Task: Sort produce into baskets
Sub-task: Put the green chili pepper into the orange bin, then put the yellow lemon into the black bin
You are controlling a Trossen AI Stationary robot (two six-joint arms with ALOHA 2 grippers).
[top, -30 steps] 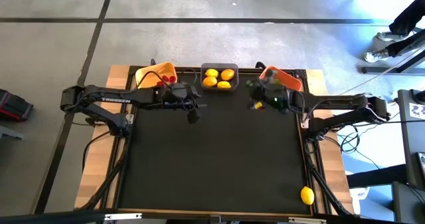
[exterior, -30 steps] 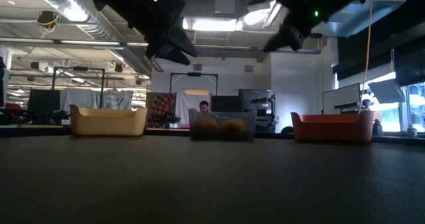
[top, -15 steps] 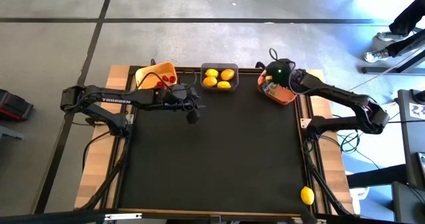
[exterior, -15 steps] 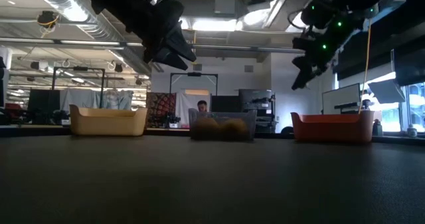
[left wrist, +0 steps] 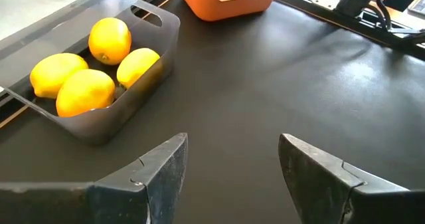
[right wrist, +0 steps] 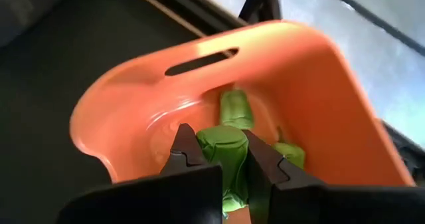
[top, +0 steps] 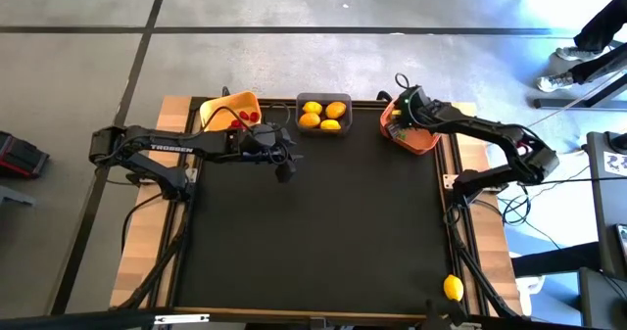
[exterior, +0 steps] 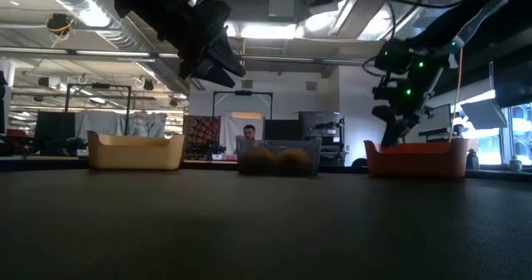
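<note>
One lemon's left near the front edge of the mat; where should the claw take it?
The stray lemon lies alone on the black mat, nothing crowding it. Come straight down and close across its narrower middle, not the pointed ends; it's roundish, so it may roll.

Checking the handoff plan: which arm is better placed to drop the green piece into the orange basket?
Right. The right tool is shut on the green piece, directly over the orange basket. The left tool is open and empty near the grey basket.
</note>
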